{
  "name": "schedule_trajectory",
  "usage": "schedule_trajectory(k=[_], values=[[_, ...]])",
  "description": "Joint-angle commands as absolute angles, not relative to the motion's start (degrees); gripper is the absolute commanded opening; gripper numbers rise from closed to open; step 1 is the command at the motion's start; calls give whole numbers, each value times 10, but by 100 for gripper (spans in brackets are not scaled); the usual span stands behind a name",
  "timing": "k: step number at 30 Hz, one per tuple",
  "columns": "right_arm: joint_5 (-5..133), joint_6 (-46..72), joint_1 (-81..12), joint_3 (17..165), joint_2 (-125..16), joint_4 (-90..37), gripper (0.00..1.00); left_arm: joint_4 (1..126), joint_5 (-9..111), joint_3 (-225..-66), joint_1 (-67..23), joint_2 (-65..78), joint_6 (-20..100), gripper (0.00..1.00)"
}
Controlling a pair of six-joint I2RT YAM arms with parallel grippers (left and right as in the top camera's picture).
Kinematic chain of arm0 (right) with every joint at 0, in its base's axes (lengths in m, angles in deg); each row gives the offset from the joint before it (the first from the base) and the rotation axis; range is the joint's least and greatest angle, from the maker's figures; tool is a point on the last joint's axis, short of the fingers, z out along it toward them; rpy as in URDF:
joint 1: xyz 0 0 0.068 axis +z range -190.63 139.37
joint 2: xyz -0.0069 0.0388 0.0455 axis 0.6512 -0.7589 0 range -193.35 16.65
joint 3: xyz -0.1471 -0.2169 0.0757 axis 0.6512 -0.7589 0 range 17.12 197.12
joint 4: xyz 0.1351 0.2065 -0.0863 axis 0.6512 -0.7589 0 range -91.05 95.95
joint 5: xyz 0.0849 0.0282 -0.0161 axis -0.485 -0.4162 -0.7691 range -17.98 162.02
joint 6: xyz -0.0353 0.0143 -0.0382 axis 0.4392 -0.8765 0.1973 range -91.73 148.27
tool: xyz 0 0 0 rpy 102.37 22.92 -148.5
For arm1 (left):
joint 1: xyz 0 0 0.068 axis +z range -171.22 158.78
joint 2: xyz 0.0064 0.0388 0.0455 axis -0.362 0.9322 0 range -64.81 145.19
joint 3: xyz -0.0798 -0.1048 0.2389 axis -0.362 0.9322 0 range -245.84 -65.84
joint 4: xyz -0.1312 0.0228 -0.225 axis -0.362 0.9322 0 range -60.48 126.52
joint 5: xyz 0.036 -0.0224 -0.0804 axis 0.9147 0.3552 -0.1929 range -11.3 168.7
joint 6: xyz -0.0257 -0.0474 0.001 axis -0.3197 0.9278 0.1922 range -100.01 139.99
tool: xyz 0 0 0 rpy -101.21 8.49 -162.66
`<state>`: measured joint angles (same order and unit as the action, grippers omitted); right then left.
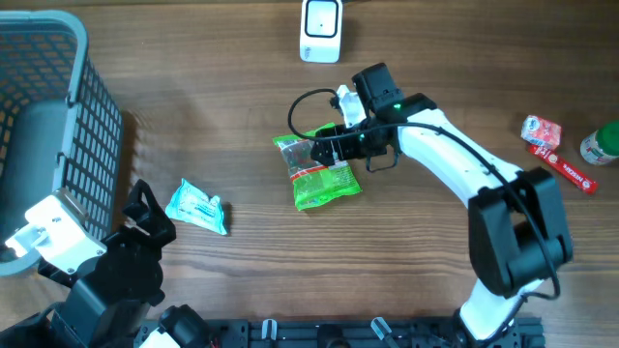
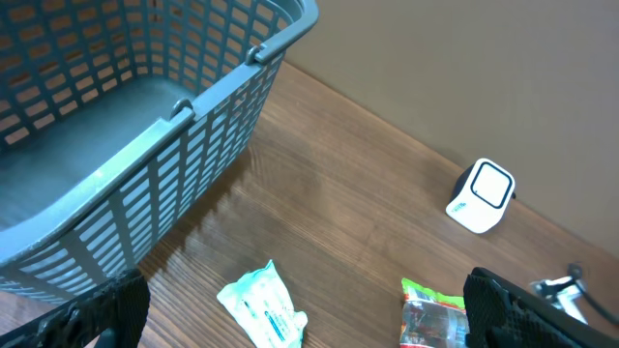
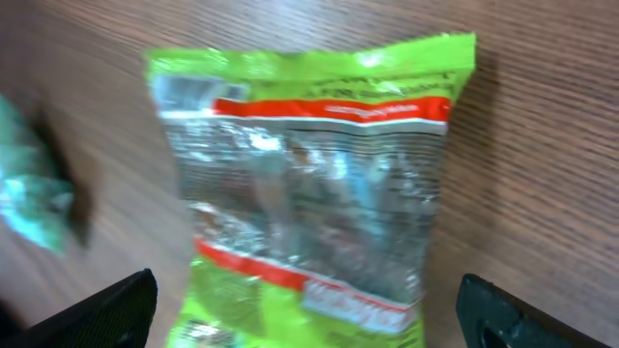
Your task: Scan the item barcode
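Heads up on what you can't read here. In the right wrist view the print on the green snack bag [image 1: 319,179] is smeared, so I can't make out any barcode. The teal packet [image 1: 198,206] is just a blur at the 9 o'clock edge of that view. From overhead, the basket [image 1: 92,126] is cut off at 9 o'clock and the green-capped bottle [image 1: 604,143] at 3 o'clock. Your right arm also covers part of the bag's right side. The left wrist view only catches the bag's upper part at 5 o'clock, partly behind a finger.

Your right gripper [image 3: 305,300] has its fingers spread wide on either side of the bag, pinching nothing. The bag lies flat on the table [image 1: 222,106], roughly mid-table, at 6 o'clock from the white scanner [image 1: 320,30]. Your left gripper [image 2: 305,290] is spread wide too, holding nothing, down at 8 o'clock next to the basket.

Count: one snack bag, one scanner, one basket, one teal packet, one bottle, and two red packs [image 1: 542,130] out at 3 o'clock.
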<state>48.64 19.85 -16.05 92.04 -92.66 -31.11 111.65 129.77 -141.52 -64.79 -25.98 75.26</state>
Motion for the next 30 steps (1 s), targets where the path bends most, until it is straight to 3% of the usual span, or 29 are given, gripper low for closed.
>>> schedule_trajectory(k=[1, 8, 9, 10, 11, 12, 13, 20, 30], values=[[505, 237, -159, 916, -974, -312, 100, 1116, 1301, -1412, -652, -257, 760, 100], [437, 268, -152, 916, -1063, -349, 100, 1116, 1301, -1412, -652, -257, 760, 100], [439, 267, -150, 916, -1079, -355, 94, 1116, 1301, -1412, -652, -257, 760, 100], [439, 266, -149, 916, -1092, -358, 73, 1116, 1301, -1412, -652, -257, 760, 100], [438, 265, -149, 916, -1104, -361, 38, 1116, 1301, -1412, -652, -257, 760, 100], [439, 262, -149, 916, -1114, -366, 13, 1116, 1301, -1412, -652, -257, 760, 100], [442, 262, -149, 916, -1124, -373, 4, 1116, 1301, -1412, -652, -257, 760, 100], [456, 253, -149, 918, -1141, -424, 4, 1116, 1301, -1412, -652, -257, 760, 100], [338, 251, -171, 937, -937, -433, 4, 1116, 1301, -1412, -652, -257, 760, 100]])
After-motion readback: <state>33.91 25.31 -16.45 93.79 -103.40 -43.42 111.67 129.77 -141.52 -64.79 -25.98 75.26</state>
